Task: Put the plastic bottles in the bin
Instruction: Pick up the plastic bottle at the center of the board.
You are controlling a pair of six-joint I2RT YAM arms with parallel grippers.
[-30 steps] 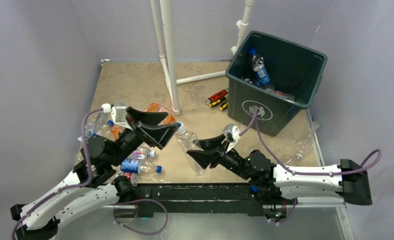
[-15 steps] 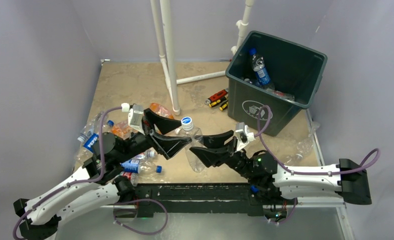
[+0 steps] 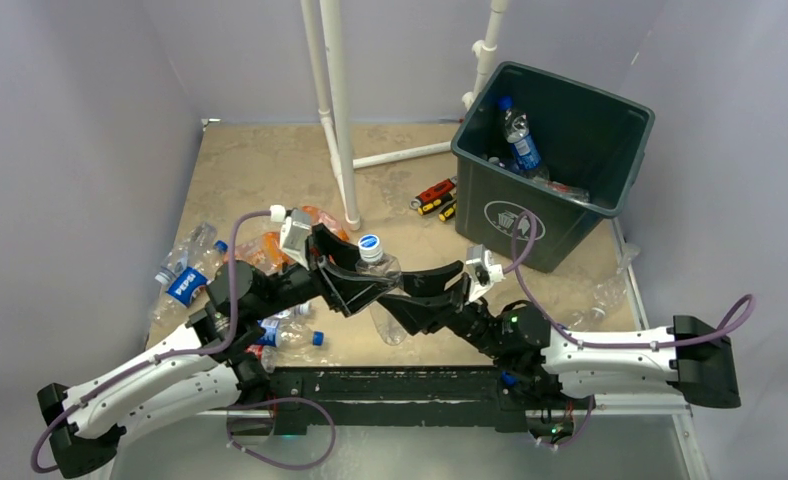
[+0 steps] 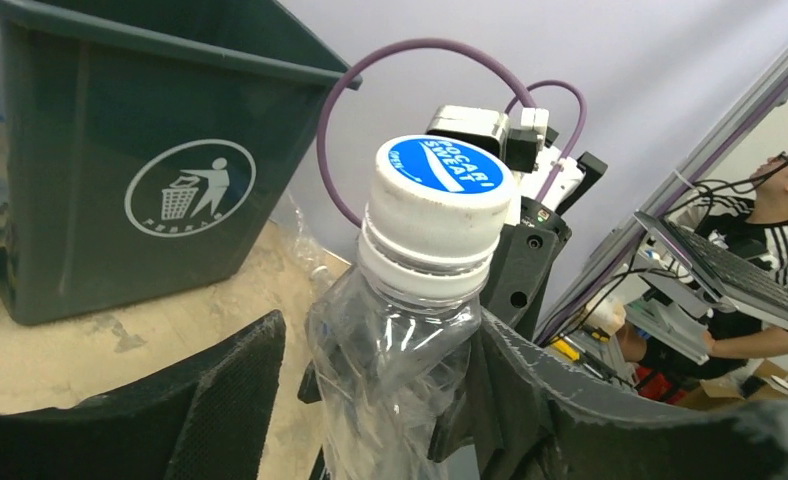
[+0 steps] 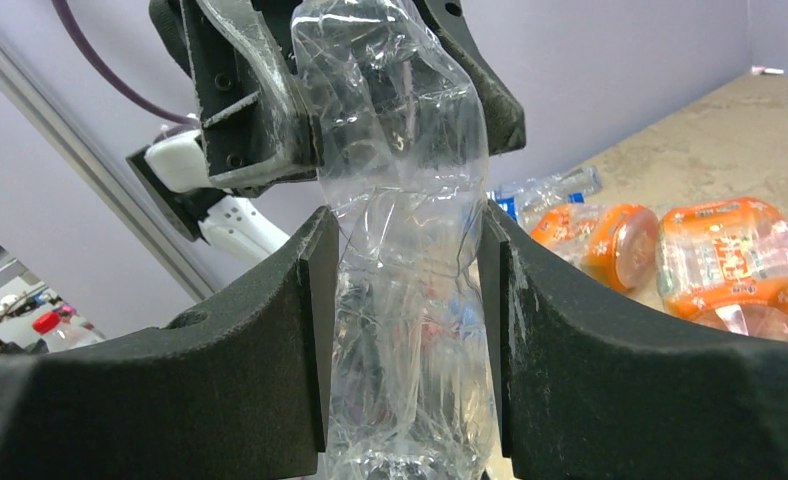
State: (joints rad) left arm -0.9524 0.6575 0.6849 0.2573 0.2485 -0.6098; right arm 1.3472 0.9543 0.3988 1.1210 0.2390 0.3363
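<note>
Nearest bottles: crushed bottles (image 3: 288,333) lie on the table (image 3: 260,160) beside the left arm.
Right gripper (image 5: 405,330): jaws pressed against both sides of the held bottle (image 3: 371,246), on its clear crumpled body.
Left gripper (image 4: 380,345): jaws straddle that bottle just under its cap (white, with a blue top). One finger touches and the other sits just beside, so I cannot tell if it is gripping.
Left side: Pepsi bottle (image 3: 185,284) and orange-label bottles (image 5: 730,262) on the table.
Further back: tools (image 3: 435,196) in red, yellow and black, near the bin.
Bin (image 3: 560,240): upright at the far right, its trash symbol facing the arms. Inside are a blue-capped bottle (image 3: 518,135) and others.
</note>
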